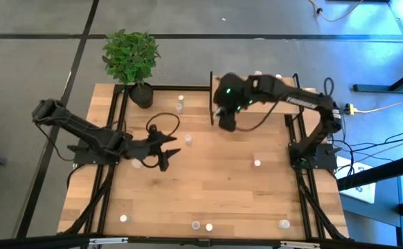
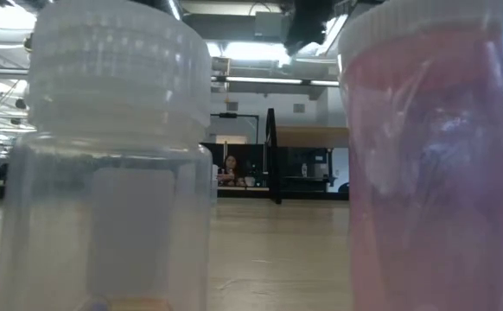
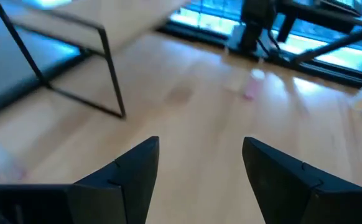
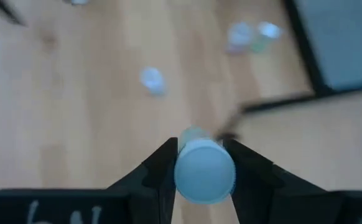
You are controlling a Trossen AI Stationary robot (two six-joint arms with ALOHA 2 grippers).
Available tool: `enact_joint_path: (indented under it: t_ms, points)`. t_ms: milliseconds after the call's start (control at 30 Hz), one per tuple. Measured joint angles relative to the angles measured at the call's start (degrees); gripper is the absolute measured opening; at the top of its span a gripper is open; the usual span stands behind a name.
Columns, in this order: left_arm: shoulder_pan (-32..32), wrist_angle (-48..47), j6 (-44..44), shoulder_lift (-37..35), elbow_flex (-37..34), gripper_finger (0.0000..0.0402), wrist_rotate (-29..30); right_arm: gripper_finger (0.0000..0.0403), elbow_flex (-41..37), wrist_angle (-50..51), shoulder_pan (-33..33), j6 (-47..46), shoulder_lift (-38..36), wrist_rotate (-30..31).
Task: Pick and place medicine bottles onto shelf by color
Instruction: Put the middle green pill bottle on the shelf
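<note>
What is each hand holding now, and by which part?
Right hand grips a bottle by its sides, just below the cap. Left hand is open, holding nothing.

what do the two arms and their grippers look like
Both arms are dark, jointed and slim, with black cables looping off them. The right arm carries white lettering and a green light near its wrist. Each gripper, left gripper and right gripper, has two black wedge-shaped fingers.

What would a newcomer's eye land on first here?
The right gripper, raised near the shelf at the table's far side, clamps a pale-capped medicine bottle. The left gripper hangs open and empty mid-table. A potted plant stands at the far left corner.
</note>
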State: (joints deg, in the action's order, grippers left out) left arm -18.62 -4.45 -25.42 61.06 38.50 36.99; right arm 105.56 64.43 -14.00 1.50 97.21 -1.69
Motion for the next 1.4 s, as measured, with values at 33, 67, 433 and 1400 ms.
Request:
enact_joint_path:
  t_ms: [33, 67, 433, 1400]
  points:
    - [1.1, 0.0, 1.5, 0.0, 1.0, 0.0226, 0.0, 0.0123, 0.0, 0.8, -1.5, 0.0, -0.5, 0.1]
    - [2.2, 0.1, 3.1, 0.1, 2.2, 0.0226, 0.0, 0.0123, 0.0, 1.6, -2.9, -0.3, -0.9, 0.1]
    - [15.1, -7.3, 18.4, 1.6, 16.9, 0.0226, 0.0, 0.0123, 0.0, 3.6, -18.0, 0.0, -2.1, -2.8]
    - [27.0, -15.7, 21.0, 16.8, 28.3, 0.0226, -11.6, 0.0123, 0.0, 0.7, -30.3, 0.8, 6.5, -2.4]
